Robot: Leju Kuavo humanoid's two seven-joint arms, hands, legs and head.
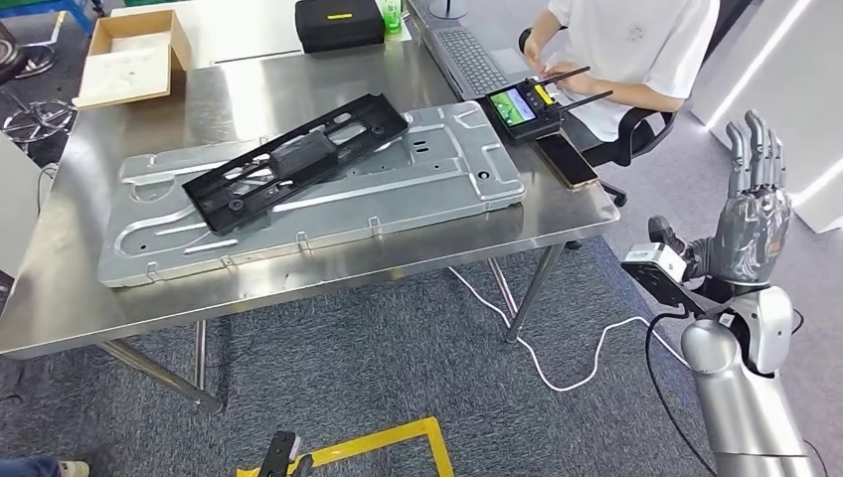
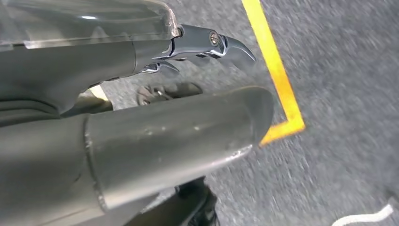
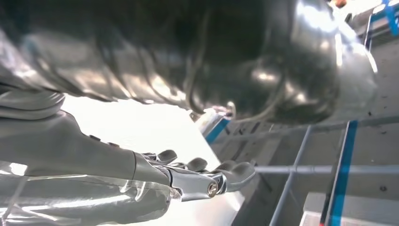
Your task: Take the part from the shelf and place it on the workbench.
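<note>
You are looking at a scene where the placing step reads as done, or very nearly so: the black part [image 1: 298, 159] already lies on the workbench [image 1: 328, 268], resting across the top of a large grey sheet-metal panel [image 1: 418, 189] that covers much of the steel surface. Your right hand [image 1: 753, 204] is raised off to the side of the bench, well apart from the part, fingers stretched up and apart with nothing in them; the right wrist view shows those same fingers [image 3: 207, 176] extended and bare. Your left hand [image 2: 202, 44] hangs low over the grey carpet near a yellow floor line [image 2: 277, 75]; its fingers look only lightly curled and hold nothing, so I judge it loose and empty. If another part is wanted, the next move calls for turning you away from the bench toward the shelf and keeping the raised right arm away from the seated person [image 1: 626, 50] beside a handheld controller [image 1: 522, 102] at the bench corner. The part itself is a long, flat, black moulded frame with cut-outs and ribs and a raised block near its middle, lying slantwise on the panel; it looks light and rigid, and sits flat with no end overhanging the bench
</note>
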